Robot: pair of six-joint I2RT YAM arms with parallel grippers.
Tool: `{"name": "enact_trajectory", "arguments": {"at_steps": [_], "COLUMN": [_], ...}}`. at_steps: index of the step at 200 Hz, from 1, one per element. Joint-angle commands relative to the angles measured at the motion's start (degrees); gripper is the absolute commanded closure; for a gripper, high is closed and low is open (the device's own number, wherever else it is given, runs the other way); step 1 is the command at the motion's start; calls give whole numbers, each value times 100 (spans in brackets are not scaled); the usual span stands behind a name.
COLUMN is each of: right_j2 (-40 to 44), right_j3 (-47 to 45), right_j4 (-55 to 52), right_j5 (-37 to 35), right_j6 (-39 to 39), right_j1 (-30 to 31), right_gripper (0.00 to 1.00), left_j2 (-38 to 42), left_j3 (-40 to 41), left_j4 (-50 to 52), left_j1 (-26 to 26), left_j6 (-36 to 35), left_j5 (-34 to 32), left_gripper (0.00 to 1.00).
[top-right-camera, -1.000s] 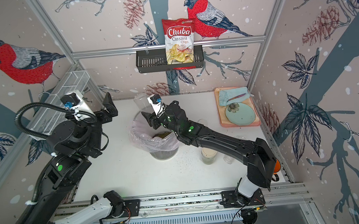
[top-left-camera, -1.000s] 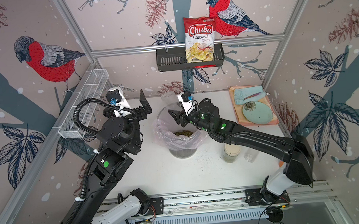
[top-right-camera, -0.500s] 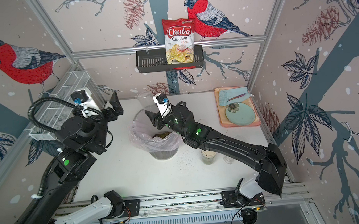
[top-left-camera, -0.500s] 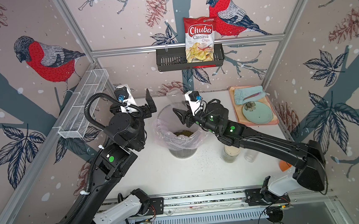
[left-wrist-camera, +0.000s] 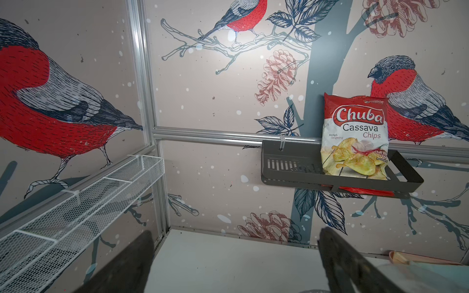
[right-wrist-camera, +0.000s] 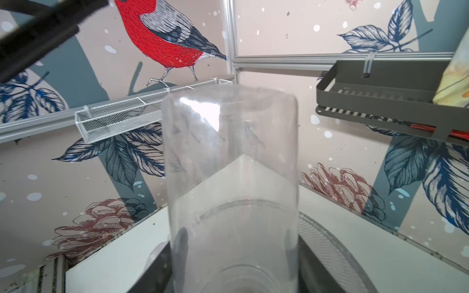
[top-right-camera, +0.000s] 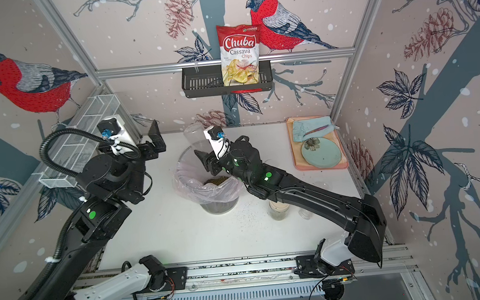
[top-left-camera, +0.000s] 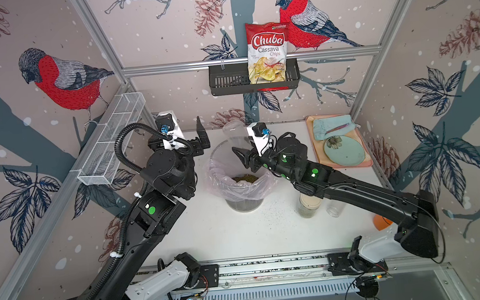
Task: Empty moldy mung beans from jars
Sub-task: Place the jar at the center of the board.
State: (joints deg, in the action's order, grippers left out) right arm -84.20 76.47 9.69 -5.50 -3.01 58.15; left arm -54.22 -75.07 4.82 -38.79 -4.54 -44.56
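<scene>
Clear tall jar [top-left-camera: 233, 132], grasped by the right tool [top-left-camera: 243, 153], is best tipped steeply above the pink-lined bin [top-left-camera: 254, 192]; left tool [top-left-camera: 202, 134] is released.

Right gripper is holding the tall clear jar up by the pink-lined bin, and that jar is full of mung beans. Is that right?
No, one thing is off: the tall clear jar in the right gripper is empty, not full. The right wrist view shows the wall straight through it. The mung beans lie in the pink-lined bin.
</scene>
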Motion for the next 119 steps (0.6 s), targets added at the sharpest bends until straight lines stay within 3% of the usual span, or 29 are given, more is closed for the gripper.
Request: {"name": "enact_trajectory", "arguments": {"at_steps": [1,31,60,81,107,119], "right_j2": [-331,127,-163,354,-111,-82], "right_j3": [531,-160,567,-173,651,736], "right_j4": [-692,211,-962,5,-1268,-1258], "right_j5": [-164,102,-222,30,-20,232], "right_j6": [-7,-64,-99,-49,-126,-236], "right_j1": [-53,-33,-50,-64,-171,-198], "right_gripper": [56,55,56,54,55,55], "left_j2": [-25,-55,14,49,60,46], "left_j3": [3,-113,-108,-95,-52,-53], "left_j4": [-231,-172,-258,-247,-295,-291], "left_j1": [11,11,9,11,11,10], "left_j6": [-61,-182,-309,-366,-446,-509], "left_j5": [-51,-188,-150,-187,-281,-252], "left_gripper": [1,1,1,1,1,1]}}
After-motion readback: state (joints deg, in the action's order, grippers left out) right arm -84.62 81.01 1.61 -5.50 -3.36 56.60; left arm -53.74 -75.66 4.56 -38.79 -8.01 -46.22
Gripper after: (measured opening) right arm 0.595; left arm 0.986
